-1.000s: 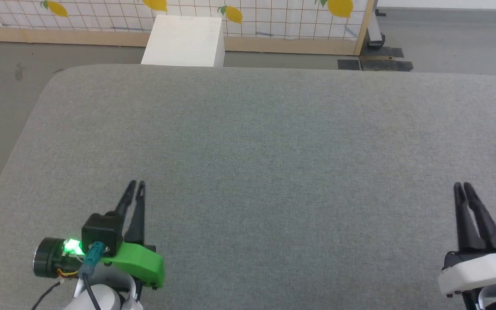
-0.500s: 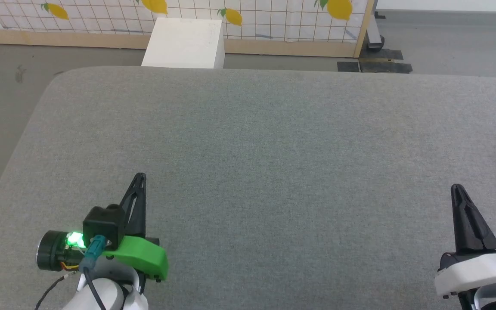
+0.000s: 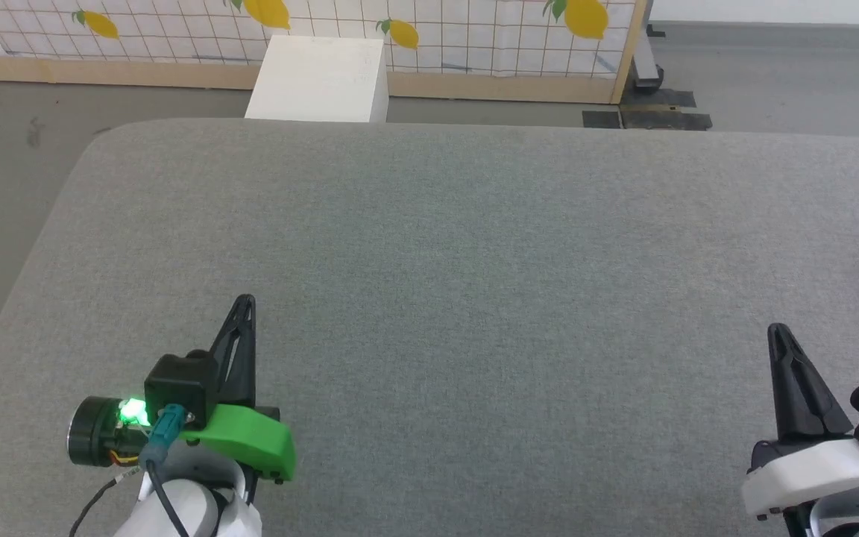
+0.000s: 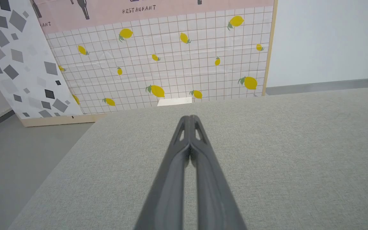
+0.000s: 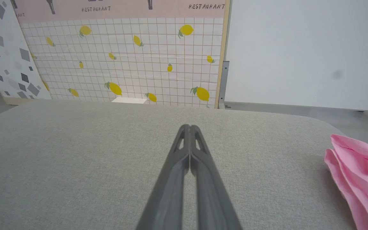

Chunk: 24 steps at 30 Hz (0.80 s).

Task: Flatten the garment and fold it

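Observation:
The garment is a crumpled pink cloth lying on the grey table at the right edge of the right wrist view, to the right of my right gripper and apart from it. That right gripper is shut with nothing in it, low at the head view's right. My left gripper is also shut and empty, near the table's front left. In the left wrist view the left gripper has its fingertips pressed together over bare fabric.
The grey fabric-covered table has a rounded far left corner. Beyond its far edge stand a white box and a lemon-patterned panel on a grey floor. A white wall is to the right.
Both grippers have closed from slightly open to fully shut. The head camera has tipped slightly, shifting the table down in the picture.

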Tool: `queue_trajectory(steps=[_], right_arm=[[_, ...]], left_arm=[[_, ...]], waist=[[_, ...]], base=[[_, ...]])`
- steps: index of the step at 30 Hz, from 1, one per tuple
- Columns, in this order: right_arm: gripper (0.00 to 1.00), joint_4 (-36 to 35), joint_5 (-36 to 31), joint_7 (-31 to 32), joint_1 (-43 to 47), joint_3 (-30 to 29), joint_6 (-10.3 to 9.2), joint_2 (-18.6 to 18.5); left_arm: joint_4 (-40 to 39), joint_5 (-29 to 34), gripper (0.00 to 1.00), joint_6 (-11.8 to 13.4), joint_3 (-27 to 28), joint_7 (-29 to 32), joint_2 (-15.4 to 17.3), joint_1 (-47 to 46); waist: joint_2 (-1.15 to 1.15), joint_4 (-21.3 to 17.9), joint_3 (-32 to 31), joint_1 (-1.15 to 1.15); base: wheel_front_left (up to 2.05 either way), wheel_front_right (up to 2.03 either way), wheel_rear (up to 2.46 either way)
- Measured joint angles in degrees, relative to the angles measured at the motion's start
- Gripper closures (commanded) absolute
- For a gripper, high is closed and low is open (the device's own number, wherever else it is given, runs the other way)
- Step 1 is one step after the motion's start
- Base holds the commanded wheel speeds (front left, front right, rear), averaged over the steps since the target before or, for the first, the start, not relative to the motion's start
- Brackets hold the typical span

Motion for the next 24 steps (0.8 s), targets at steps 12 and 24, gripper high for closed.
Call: queue_trajectory(steps=[12, 24], right_arm=[[1.0, 0.66, -0.58, 0.43, -0.48, 0.83, 0.0, 0.24], [1.0, 1.31, -1.38, 0.68, -1.05, 1.65, 0.0, 0.4]], left_arm=[[0.16, 3.15, 1.0, -2.49, 3.65, 1.4, -2.82, 1.16], [0.38, 6.37, 1.0, -5.03, 7.33, 2.5, -5.77, 2.25]], waist=[[0.0, -0.09, -0.33, 0.0], [0.0, -0.19, -0.66, 0.0]], base=[[0.0, 0.0, 0.0], [0.0, 0.0, 0.0]])
